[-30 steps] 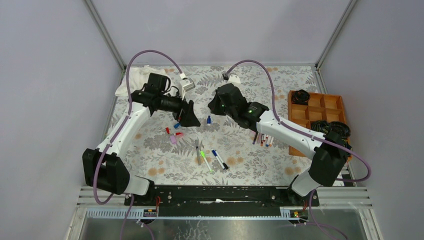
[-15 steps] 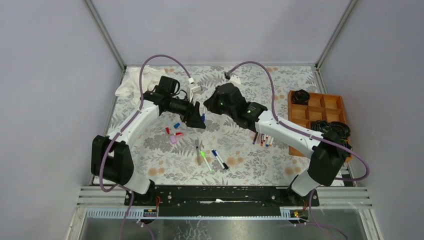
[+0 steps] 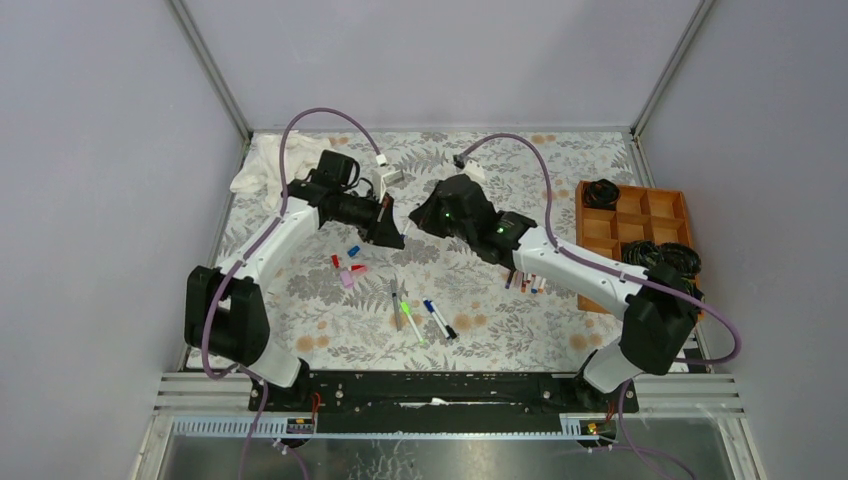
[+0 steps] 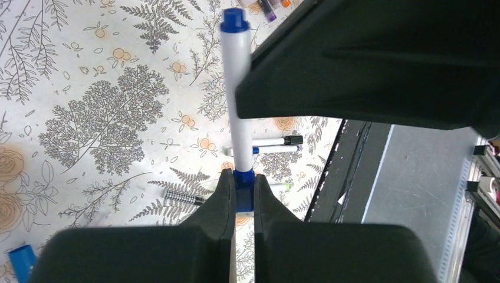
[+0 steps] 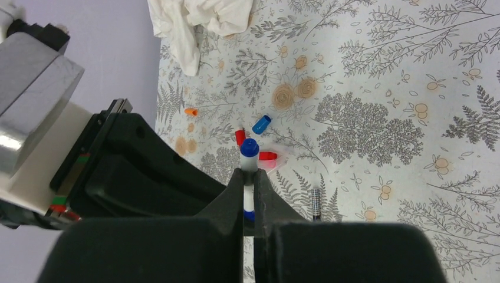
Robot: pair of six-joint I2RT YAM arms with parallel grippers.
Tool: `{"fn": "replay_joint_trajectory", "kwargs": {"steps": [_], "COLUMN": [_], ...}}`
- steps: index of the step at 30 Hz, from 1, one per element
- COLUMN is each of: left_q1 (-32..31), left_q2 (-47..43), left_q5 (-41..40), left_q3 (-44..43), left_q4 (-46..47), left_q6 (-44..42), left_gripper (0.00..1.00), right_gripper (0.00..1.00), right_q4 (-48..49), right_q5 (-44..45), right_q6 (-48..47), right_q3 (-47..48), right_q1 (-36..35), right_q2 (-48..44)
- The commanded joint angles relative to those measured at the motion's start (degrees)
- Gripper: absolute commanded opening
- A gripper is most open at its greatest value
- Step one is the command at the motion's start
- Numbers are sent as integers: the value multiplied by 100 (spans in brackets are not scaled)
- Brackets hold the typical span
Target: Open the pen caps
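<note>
The right gripper [image 5: 249, 187] is clamped on the barrel of a thin white plastic marker pen [image 4: 238, 100]. The left gripper [image 4: 243, 197] is pinched on the pen's small blue plastic cap [image 4: 243, 180], which sits between its fingertips.

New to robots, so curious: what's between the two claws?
A white pen with a blue cap bridges them, clearest in the left wrist view; the left gripper pinches the cap, the right gripper its barrel.

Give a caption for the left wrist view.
Left gripper clamps the blue cap; right gripper holds the pen.
</note>
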State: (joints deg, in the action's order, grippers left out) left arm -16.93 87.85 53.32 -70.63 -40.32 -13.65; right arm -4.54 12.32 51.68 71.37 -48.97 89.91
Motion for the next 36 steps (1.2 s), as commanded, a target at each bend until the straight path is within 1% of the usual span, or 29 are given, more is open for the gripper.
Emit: {"fn": "replay_joint_trajectory", "kwargs": {"steps": [1, 3, 4, 6, 7, 10, 13, 15, 17, 20, 23, 28, 33, 36], "left_q1": [-12, -10, -16, -33, -49, -162, -425, -606, -769, -962, -1054, -1156, -1302, -1371], "left_q2": [-20, -38, -51, -65, -77, -175, -356, -480, -594, -727, -820, -855, -876, -897], "left_q5": [-165, -278, -326, -431, -497, -839, -1406, -1719, -1924, -2120, -2173, -2308, -2453, -2508], "left_q3": [-158, -125, -107, -85, -83, -34, 130, 222, 288, 324, 361, 452, 564, 594], "left_q4": [-109, -329, -468, -778, -972, -1394, -1582, -1600, -1602, -1598, -1600, -1583, -1579, -1578], "left_q6": [-662, -1005, -1272, -1767, -2022, -2758, -3259, -3433, -3565, -3689, -3785, -3924, -4062, -4093], "left_gripper": [0, 0, 0, 0, 0, 0, 0, 0, 0, 0, 0, 0, 0, 0], "right_gripper": [7, 20, 30, 43, 47, 53, 55, 55, 52, 48, 48, 50, 52, 51], "right_q4": [-297, -497, -603, -862, -1063, -1496, -2025, -2400, -2564, -2408, -2105, -1759, -1600, -1484], "right_q5": [-226, -564, -812, -1465, -1748, -2794, -4029, -4644, -5262, -5857, -6379, -6886, -6984, -7023], "right_q6": [-4, -40, -61, -232, -358, -819, -1190, -1400, -1534, -1530, -1437, -1332, -1259, -1203], "right_q3": [-77, -9, 86, 291, 435, 770, 1097, 1319, 1362, 1126, 943, 890, 786, 732], "right_q1": [63, 251, 380, 649, 776, 1194, 1497, 1564, 1562, 1512, 1386, 1055, 926, 874], "right_q2": [-394, -459, -462, -425, -385, -237, 125, 480, 833, 1139, 1328, 1532, 1694, 1767]}}
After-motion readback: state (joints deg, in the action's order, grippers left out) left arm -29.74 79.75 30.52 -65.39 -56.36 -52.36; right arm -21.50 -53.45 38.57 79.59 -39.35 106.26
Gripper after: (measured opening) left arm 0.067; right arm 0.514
